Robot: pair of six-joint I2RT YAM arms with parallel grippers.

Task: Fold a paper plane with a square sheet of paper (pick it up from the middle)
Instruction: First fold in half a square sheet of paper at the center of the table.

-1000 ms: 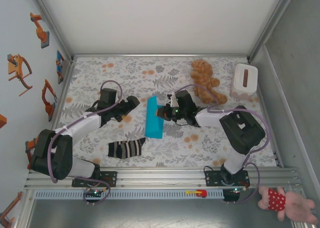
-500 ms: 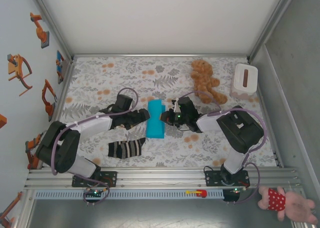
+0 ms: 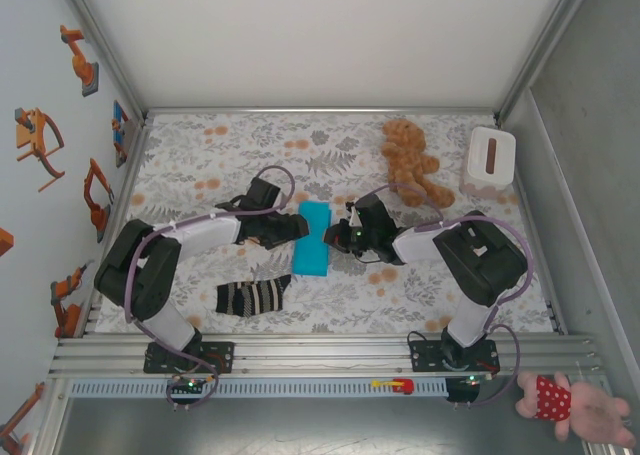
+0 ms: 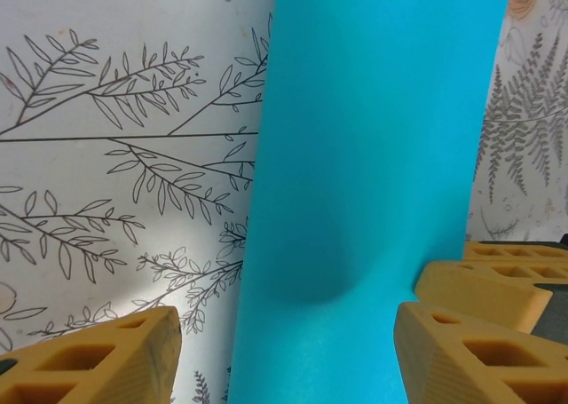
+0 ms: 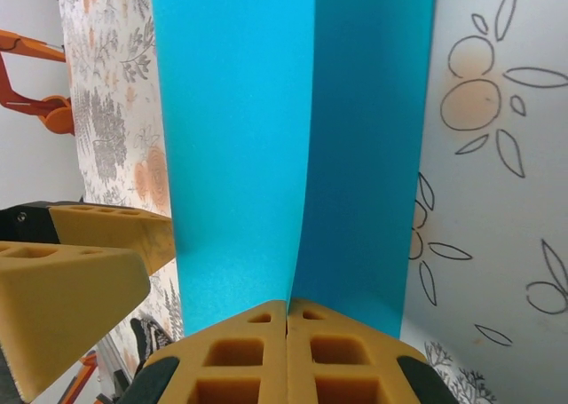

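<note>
We find the square sheet of paper (image 3: 313,237) near the middle of the tabletop (image 3: 200,155), between the two arms and bent double along a crease. The right jaws are closed flat together, pinching the sheet at that crease. The left jaws stand partly open with the sheet's near end between them, and they clamp nothing. A striped sock (image 3: 252,297) lies apart from the sheet, nearer the arm bases.
</note>
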